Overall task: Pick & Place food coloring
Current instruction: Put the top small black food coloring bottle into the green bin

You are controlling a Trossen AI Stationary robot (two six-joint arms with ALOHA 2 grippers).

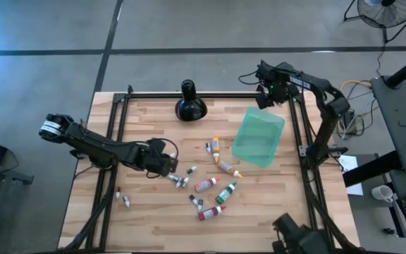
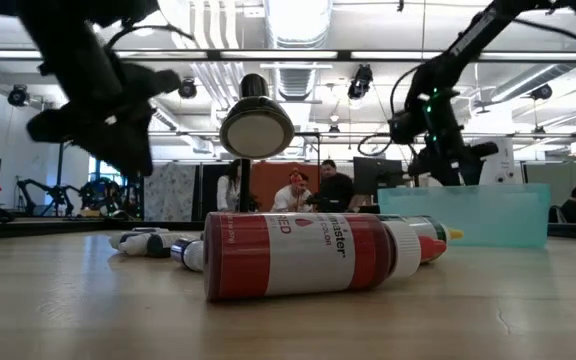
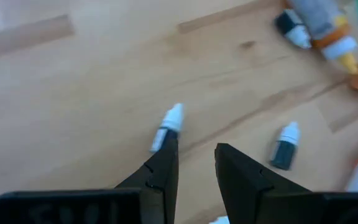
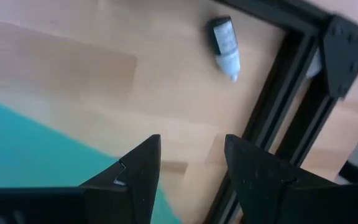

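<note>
The wooden table (image 1: 146,226), edged by a black metal frame (image 1: 210,94), is seen from above with both dark arms over it. The left arm (image 1: 97,146) is stretched low across the left half, and the left gripper (image 1: 169,168) is held well above the boards at the left edge of the bottle cluster; its fingers (image 3: 164,167) are parted with nothing between them, and a small white-capped vial (image 3: 167,126) lies just beyond one fingertip. The right arm (image 1: 323,106) is folded at the far right corner, and the right gripper (image 4: 191,163) is likewise spread and empty, poised over the far edge of a teal-green plastic container (image 1: 258,137), with one small vial (image 4: 225,45) lying near the frame rail. A black bulbous long-necked object (image 1: 189,103) stands at the far edge of the table. The food coloring bottles (image 1: 213,190) are scattered on the boards near the middle, just left of and in front of the container: red (image 1: 206,185), green (image 1: 225,192) and orange-tipped droppers (image 1: 216,147) lie on their sides, with tiny vials among them. Two more vials (image 1: 122,197) lie well apart near the left frame.
</note>
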